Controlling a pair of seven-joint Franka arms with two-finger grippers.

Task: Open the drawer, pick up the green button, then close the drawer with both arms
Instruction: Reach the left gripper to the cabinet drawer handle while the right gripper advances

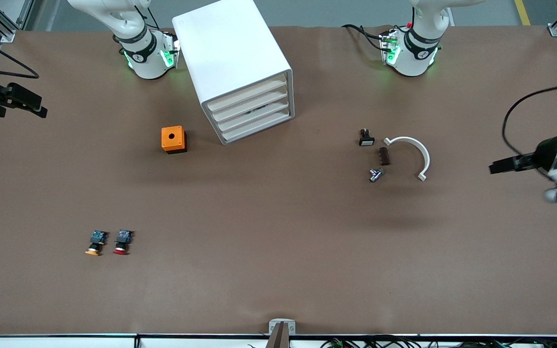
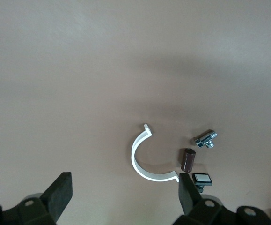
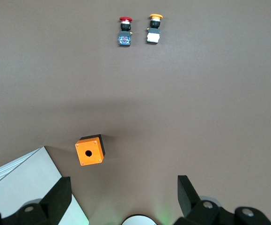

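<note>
The white cabinet (image 1: 232, 58) stands between the two arm bases, and its stacked drawer fronts (image 1: 252, 113) are all shut. The same cabinet's top shows in the right wrist view (image 3: 23, 183). The button is hidden. My left gripper (image 1: 501, 166) hangs open and empty over the left arm's end of the table; in the left wrist view (image 2: 125, 187) the white clip on the table shows between its fingers. My right gripper (image 1: 36, 106) hangs open and empty over the right arm's end of the table; the right wrist view (image 3: 124, 190) looks down past it.
An orange box with a hole (image 1: 173, 139) sits beside the cabinet. Nearer the camera lie a red-capped pushbutton (image 1: 123, 241) and an orange-capped one (image 1: 95, 242). Toward the left arm's end lie a white C-shaped clip (image 1: 411, 154), a brown part (image 1: 384, 156), a metal fitting (image 1: 376, 175) and a small switch (image 1: 366, 138).
</note>
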